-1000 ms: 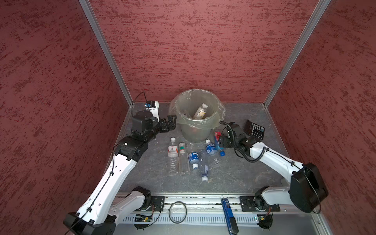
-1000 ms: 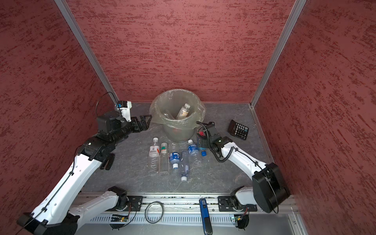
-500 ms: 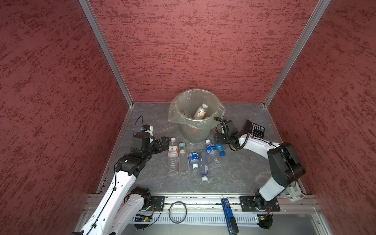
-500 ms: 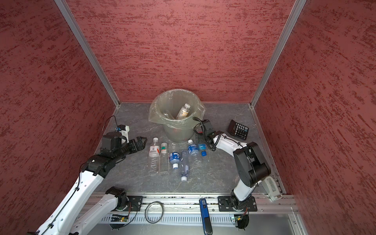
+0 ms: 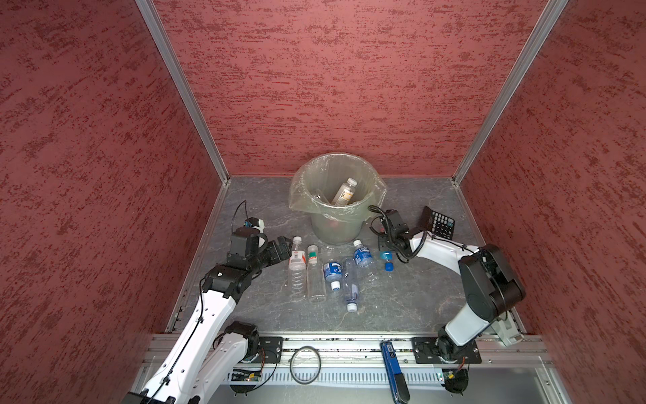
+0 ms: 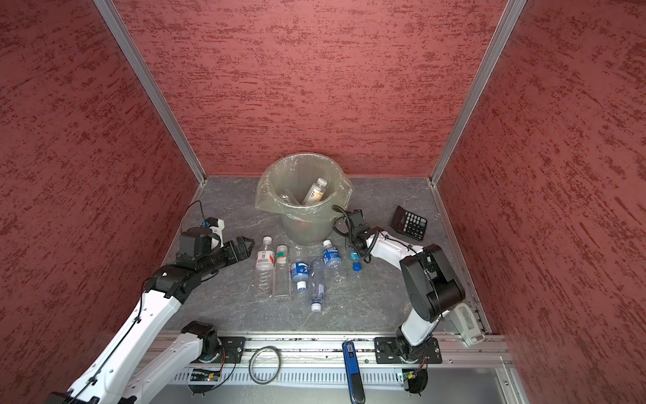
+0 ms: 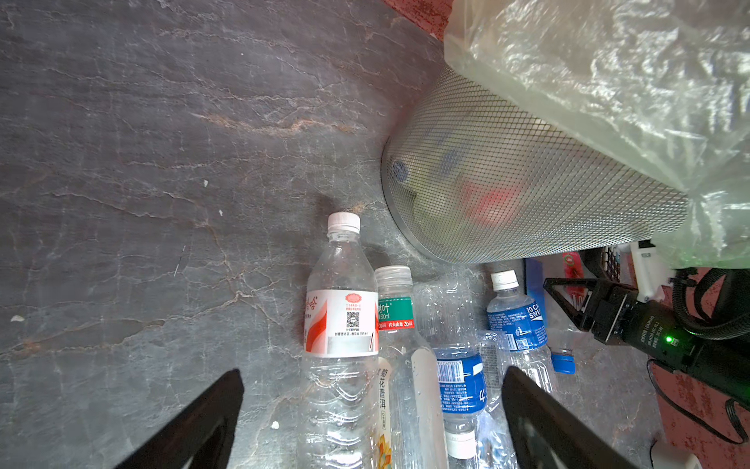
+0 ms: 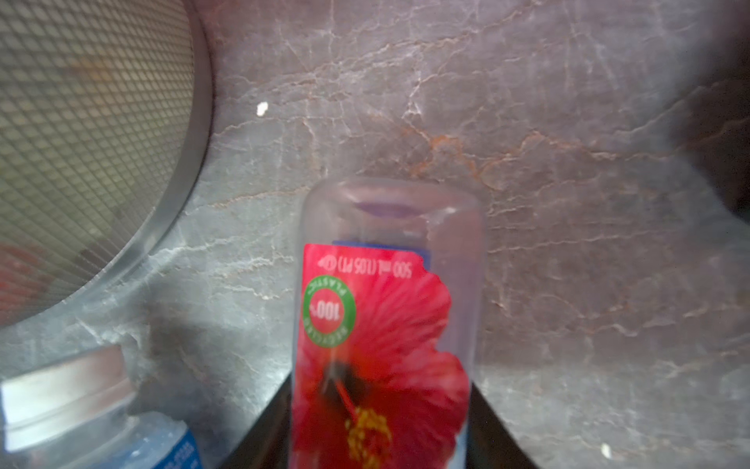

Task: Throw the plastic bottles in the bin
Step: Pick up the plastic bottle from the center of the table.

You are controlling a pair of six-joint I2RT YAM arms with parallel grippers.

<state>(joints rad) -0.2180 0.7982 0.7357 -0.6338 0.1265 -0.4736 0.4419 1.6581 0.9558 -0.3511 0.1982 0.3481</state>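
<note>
The bin (image 5: 335, 227) (image 6: 304, 226) stands at the back, bag-lined, with a white-capped bottle (image 5: 344, 191) inside. Several plastic bottles lie in a row before it: a red-and-white-labelled one (image 5: 296, 267) (image 7: 341, 325), a green-banded one (image 5: 314, 276) (image 7: 395, 320), and blue-labelled ones (image 5: 331, 274) (image 5: 361, 253). My left gripper (image 5: 284, 246) (image 7: 372, 371) is open just left of the row, its fingers wide on either side of the nearest bottles in the wrist view. My right gripper (image 5: 384, 245) (image 8: 379, 390) is shut on a red-flower-labelled, blue-capped bottle (image 8: 385, 325) (image 5: 388, 264) lying right of the bin.
A black calculator (image 5: 437, 224) (image 6: 409, 224) lies at the back right, close behind the right arm. The bin's mesh wall (image 7: 527, 195) (image 8: 81, 122) is near both grippers. A blue tool (image 5: 393, 367) and a black ring (image 5: 304, 360) rest on the front rail.
The left arm has come down from beside the bin to the left end of the bottle row, still open. The right gripper has closed on the red-flower bottle.
</note>
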